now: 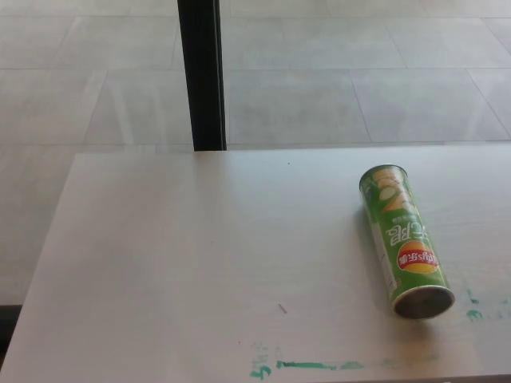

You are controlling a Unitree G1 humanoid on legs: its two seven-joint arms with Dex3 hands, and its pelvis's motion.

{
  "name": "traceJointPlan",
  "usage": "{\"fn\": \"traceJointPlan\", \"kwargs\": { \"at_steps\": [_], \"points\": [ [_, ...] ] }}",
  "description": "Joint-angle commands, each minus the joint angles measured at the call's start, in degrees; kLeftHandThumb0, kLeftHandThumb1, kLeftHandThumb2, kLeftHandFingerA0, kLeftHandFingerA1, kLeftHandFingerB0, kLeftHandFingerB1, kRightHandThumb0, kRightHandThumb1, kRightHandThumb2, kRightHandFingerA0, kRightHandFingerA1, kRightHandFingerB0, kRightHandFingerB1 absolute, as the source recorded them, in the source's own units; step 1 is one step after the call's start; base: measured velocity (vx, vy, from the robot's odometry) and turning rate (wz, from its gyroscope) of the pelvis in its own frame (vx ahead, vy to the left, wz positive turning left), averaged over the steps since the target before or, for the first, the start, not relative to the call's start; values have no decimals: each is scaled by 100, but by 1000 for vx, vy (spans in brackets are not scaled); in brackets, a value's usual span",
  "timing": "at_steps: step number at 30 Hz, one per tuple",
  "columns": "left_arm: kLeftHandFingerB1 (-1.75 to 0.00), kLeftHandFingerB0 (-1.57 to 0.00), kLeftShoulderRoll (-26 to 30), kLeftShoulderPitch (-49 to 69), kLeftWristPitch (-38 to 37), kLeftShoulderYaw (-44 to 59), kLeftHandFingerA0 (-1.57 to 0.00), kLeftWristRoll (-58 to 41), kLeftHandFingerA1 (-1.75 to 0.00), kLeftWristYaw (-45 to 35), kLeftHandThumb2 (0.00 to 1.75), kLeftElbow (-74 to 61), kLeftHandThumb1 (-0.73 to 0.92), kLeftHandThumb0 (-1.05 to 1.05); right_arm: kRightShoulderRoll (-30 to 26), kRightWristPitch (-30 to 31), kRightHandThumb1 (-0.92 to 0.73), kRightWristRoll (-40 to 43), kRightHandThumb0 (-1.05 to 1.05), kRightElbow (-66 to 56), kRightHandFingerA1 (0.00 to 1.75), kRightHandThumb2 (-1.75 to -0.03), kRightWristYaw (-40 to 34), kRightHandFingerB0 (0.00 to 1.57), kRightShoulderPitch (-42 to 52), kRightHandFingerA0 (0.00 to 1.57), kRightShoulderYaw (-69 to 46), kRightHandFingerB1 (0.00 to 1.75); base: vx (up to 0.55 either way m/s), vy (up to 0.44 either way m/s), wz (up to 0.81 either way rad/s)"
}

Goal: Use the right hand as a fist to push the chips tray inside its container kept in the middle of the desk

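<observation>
Lying on its side: green chips can (403,239), right part of the desk (200,263), open end nearest.
Green marks (307,365): near edge.
Hands: neither shows; finger state unknowable.

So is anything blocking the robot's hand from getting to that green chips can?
No hand shows in the picture now, so the path can't be traced. Around the green chips can, lying on its side, the desk holds no other object, only green marks near the front edge.

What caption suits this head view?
Green cylindrical chips can lying on its side on the pale desk, no robot hand visible.
</observation>
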Motion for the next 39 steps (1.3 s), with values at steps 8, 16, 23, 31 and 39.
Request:
{"fn": "traceJointPlan", "kwargs": {
  "at_steps": [8, 16, 23, 31, 39],
  "points": [
    [-40, -40, 60, -23, -18, -67, -49, 35, -46, 76, 66, 49, 87, -62, 1479, -187, -69, 1643, -49, 3336, 73, -60, -3192, 61, -1131, 79, -2954, 48, 0, 0, 0],
    [-41, -42, 7, -28, -9, -84, -51, 38, -49, 91, 66, 71, 86, -64, 1510, -1165, -67, 2018, -48, 5459, 93, -60, -4346, 64, -1551, 83, -3491, 55, 0, 0, 0],
    [-42, -40, -23, 93, 122, -40, -50, -15, -52, 55, 66, 141, 87, -65, 1560, -1601, -71, 2197, -44, 6483, 78, -60, -4572, 55, -1590, 66, -3572, 54, 0, 0, 0],
    [-45, -42, -18, 188, 486, -213, -56, 132, -55, 247, 66, 234, 87, -69, 1714, -1858, -54, 2274, -39, 7454, 90, -97, -4806, 51, -1667, 72, -3562, 68, 0, 0, 0],
    [-47, -46, 11, 251, 804, -335, -60, 176, -56, 196, 66, 346, 87, -70, 1994, -1689, -69, 2321, -48, 7510, 124, -61, -4988, 53, -1650, 74, -3582, 60, 0, 0, 0]
  ]
}}
